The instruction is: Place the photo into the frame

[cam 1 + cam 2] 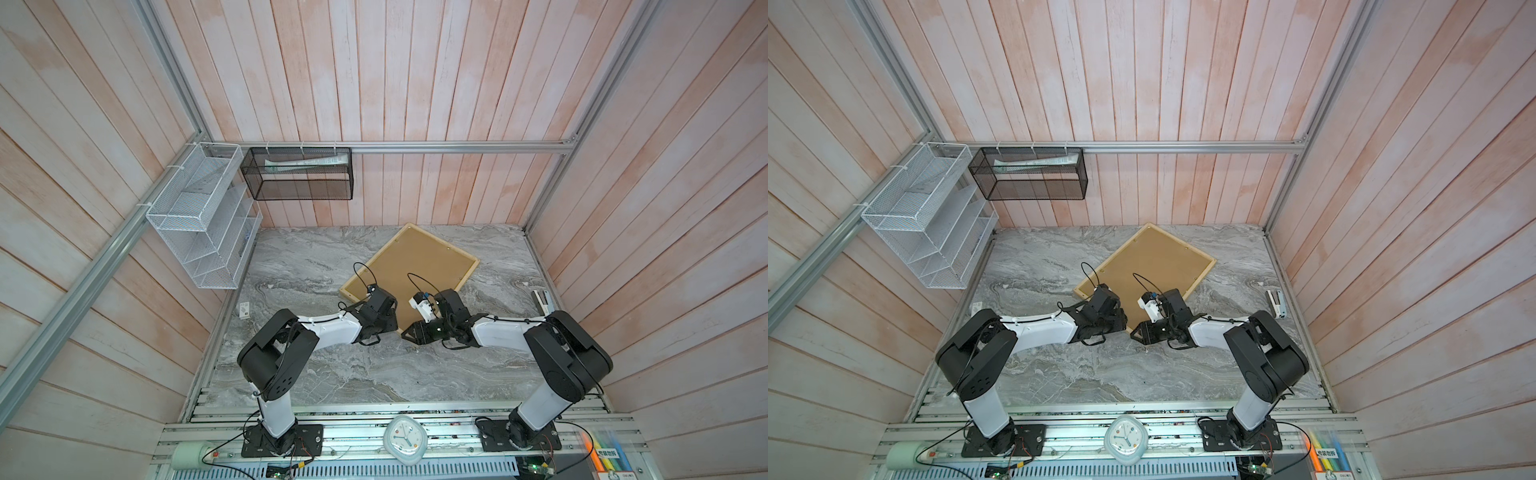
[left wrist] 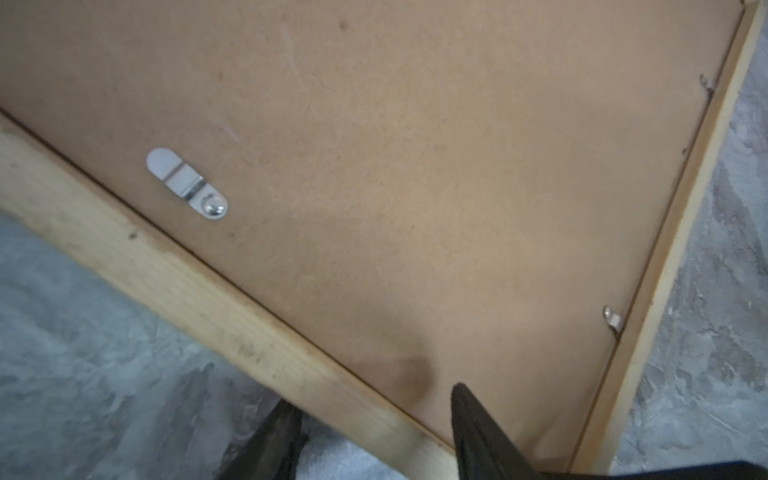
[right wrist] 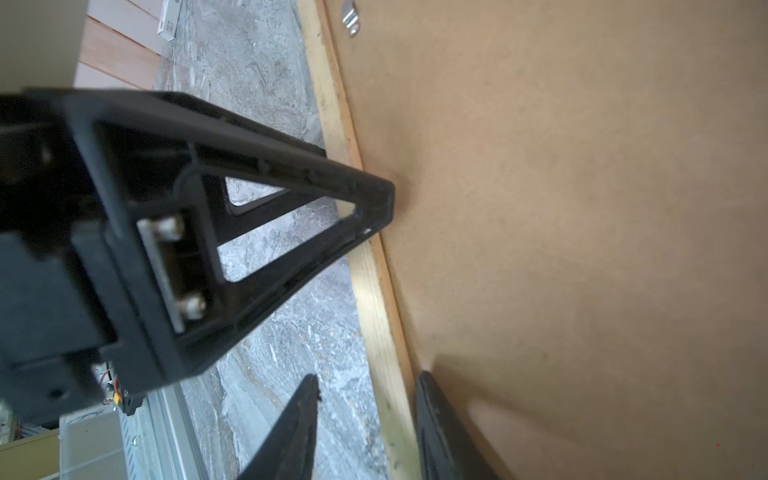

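- Here, the left claw (image 2: 372,397) sits astride the frame's (image 2: 208,303) near slat, one finger over the desk (image 2: 83,332), one on the brown board (image 2: 415,166); whether it squeezes, I cannot tell.
- The right claw (image 3: 366,375) straddles the same slat just beside it, jaws apart, outer finger clear of the wood.
- The frame lies flat, back up, mid-desk, turned cornerwise.

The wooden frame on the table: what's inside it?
A plain brown backing board fills the frame, with small metal clips at its edge. Anything beneath the board is hidden.
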You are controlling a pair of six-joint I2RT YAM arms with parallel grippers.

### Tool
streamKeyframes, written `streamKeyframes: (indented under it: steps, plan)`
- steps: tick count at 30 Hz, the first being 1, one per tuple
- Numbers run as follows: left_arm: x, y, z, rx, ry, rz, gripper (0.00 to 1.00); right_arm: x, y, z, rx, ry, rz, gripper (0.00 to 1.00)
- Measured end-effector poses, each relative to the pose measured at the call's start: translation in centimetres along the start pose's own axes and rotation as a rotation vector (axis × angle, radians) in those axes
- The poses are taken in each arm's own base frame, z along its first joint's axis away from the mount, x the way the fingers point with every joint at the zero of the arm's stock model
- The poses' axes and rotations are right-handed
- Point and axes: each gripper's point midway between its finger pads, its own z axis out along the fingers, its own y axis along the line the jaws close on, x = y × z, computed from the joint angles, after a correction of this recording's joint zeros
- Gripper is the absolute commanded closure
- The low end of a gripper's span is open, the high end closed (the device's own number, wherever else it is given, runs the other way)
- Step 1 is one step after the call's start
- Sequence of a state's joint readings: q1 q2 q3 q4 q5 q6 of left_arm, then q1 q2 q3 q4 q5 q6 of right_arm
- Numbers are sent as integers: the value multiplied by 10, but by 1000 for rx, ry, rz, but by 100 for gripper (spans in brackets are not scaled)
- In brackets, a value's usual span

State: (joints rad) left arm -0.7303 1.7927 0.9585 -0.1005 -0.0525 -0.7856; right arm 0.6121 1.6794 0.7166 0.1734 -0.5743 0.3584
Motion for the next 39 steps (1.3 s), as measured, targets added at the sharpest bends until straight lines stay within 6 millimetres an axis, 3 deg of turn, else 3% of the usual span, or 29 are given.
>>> streamKeyframes:
  steps: [6, 13, 17, 21, 28, 39]
  plan:
    - [-1, 3, 0, -10, -1, 4, 43, -2, 17, 19, -41, 12, -43, 62]
    - [-4, 11, 2, -38, -10, 24, 55, 1, 31, 23, -82, 24, -57, 63]
    - [-12, 17, 7, -54, -24, 41, 65, -8, 46, 9, -100, -16, -90, 62]
    - [-25, 22, 12, -61, -44, 48, 72, -25, 62, -24, -109, -121, -137, 62]
    - [-49, 34, 18, -77, -67, 82, 80, -42, 36, -74, -34, -277, -88, 61]
    - [-75, 49, 22, -171, -66, 212, 88, -54, 4, -87, 88, -340, -10, 61]
